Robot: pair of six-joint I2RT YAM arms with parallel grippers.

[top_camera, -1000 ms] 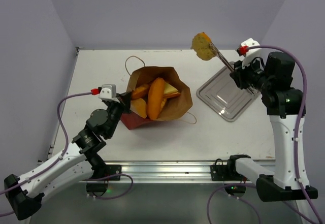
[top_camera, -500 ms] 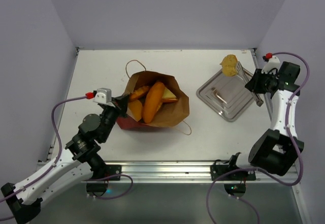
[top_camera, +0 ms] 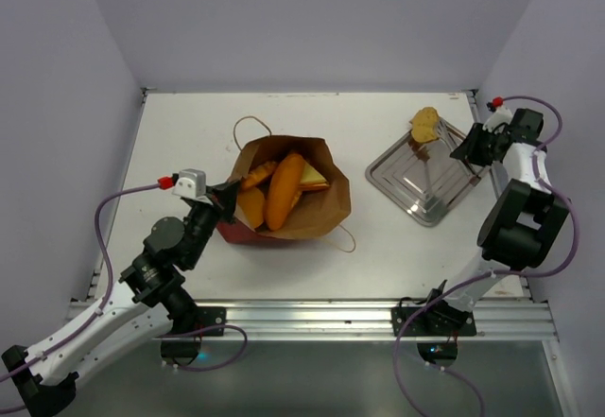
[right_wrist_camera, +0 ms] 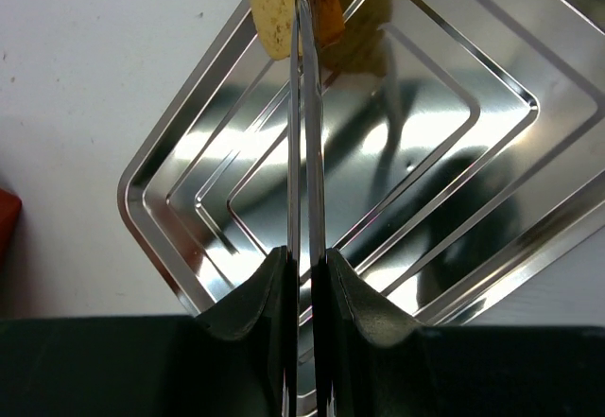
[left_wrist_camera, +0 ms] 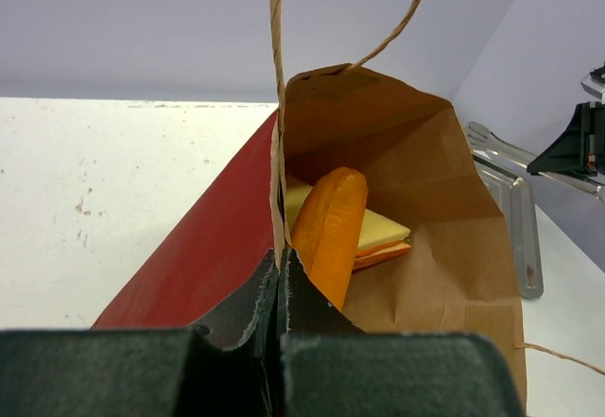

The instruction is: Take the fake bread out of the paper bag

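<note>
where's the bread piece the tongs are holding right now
Top view, far right: the bread piece is pinched in the tongs held by the right claw, over the far corner of the tray, right of the paper bag.

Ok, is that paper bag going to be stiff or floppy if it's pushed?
Probably floppy: the bag has thin, creased paper walls. It is likely light and apt to slide or tip, which may be why the left hand pinches its rim.
</note>
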